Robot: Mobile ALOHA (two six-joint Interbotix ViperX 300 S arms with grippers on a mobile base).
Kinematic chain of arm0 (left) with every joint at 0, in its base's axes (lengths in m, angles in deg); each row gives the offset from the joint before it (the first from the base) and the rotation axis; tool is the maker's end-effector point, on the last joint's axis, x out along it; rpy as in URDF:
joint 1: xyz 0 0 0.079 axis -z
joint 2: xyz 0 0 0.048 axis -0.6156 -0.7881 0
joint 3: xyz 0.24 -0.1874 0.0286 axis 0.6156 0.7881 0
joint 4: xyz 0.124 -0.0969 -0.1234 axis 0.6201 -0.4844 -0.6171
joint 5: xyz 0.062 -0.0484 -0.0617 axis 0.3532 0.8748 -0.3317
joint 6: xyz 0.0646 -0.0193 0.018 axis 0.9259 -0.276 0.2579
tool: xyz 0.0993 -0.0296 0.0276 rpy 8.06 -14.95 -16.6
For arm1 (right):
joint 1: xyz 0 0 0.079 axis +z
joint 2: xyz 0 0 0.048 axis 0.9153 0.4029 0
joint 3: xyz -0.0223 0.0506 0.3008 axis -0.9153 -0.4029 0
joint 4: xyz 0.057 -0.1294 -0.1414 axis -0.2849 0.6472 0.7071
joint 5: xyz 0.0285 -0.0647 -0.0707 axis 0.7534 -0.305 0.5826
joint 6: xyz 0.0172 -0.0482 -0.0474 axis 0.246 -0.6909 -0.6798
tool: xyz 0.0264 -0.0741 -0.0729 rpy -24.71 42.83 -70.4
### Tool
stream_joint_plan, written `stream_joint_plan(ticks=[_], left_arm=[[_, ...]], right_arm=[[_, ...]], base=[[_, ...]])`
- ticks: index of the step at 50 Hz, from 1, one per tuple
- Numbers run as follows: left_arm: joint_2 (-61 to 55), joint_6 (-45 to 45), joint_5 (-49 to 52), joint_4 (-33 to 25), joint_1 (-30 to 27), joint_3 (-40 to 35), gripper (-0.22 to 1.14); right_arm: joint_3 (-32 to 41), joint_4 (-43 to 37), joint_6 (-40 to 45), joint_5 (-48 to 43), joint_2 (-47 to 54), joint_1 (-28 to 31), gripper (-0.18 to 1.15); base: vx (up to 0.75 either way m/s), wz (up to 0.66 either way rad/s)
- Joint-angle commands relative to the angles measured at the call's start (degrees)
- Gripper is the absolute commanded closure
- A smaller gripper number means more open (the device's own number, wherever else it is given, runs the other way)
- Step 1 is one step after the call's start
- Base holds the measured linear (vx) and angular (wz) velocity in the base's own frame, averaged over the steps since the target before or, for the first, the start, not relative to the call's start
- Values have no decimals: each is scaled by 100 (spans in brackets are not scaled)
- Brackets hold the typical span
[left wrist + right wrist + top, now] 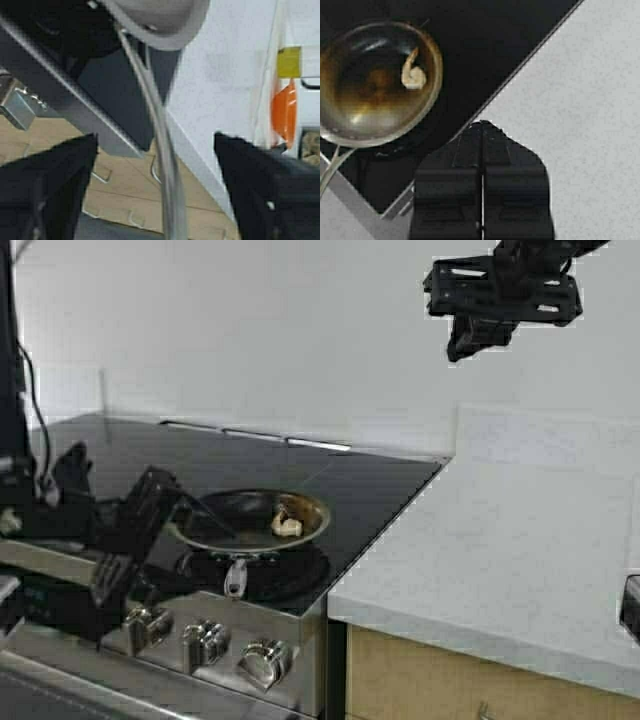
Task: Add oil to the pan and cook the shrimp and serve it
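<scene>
The pan [250,520] sits on a black glass cooktop [330,480], toward that surface's front right corner, with its short steel handle [236,578] pointing forward toward the row of steel knobs [205,640] on the stove front. Its inside is dark and brown-stained, and the shrimp [288,524] lies in it on the right half of the bottom, a small pale curl clear of the rim. In the right wrist view the same pan [375,80] is seen from above, the shrimp [412,75] resting near its wall on the side that faces the pale speckled countertop [585,100]. That countertop [500,540] adjoins the cooktop on the right. The left gripper [135,535] is low at the front left of the stove, just beside the pan's left rim; its wrist view shows its two black fingers [47,185] spread wide apart with the thin steel handle [160,130] running between them, neither finger touching it. In that same view an orange object [284,112] and a yellow label [289,61] show far off against the light surface, too small to identify further. The right gripper [480,340] hangs high in the air, well above the countertop and well apart from the pan; its wrist view shows its fingers [450,195] pressed together with only a thin seam between them, holding nothing.
</scene>
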Motion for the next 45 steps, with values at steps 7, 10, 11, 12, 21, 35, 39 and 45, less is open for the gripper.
stream_joint_plan(ticks=[7, 10, 11, 12, 21, 35, 39, 45], left_arm=[[-501, -492, -483, 18, 255, -571, -9], [-606, -659, -510, 9, 422, -756, -9], [-633, -712, -510, 0, 483, -826, -9], [-668, -756, -519, -9, 563, -888, -9], [-888, -1107, -519, -202, 940, -1354, -9], [-896, -1257, -589, -422, 984, -1433, -7], [-896, -1345, -642, -422, 984, -1433, 1], [-905, -1591, -747, -413, 984, -1433, 32]], right_arm=[[141, 9, 0, 35, -141, 9, 92], [141, 9, 0, 35, -141, 9, 92], [141, 9, 0, 35, -141, 9, 92], [141, 9, 0, 35, -141, 9, 92], [141, 9, -9, 70, -141, 9, 92], [149, 9, -9, 70, -141, 0, 92], [149, 9, -9, 70, -141, 9, 92], [149, 9, 0, 70, -141, 9, 92]], base=[[0, 0], [0, 0], [0, 0], [0, 0], [0, 0], [0, 0], [0, 0], [0, 0]])
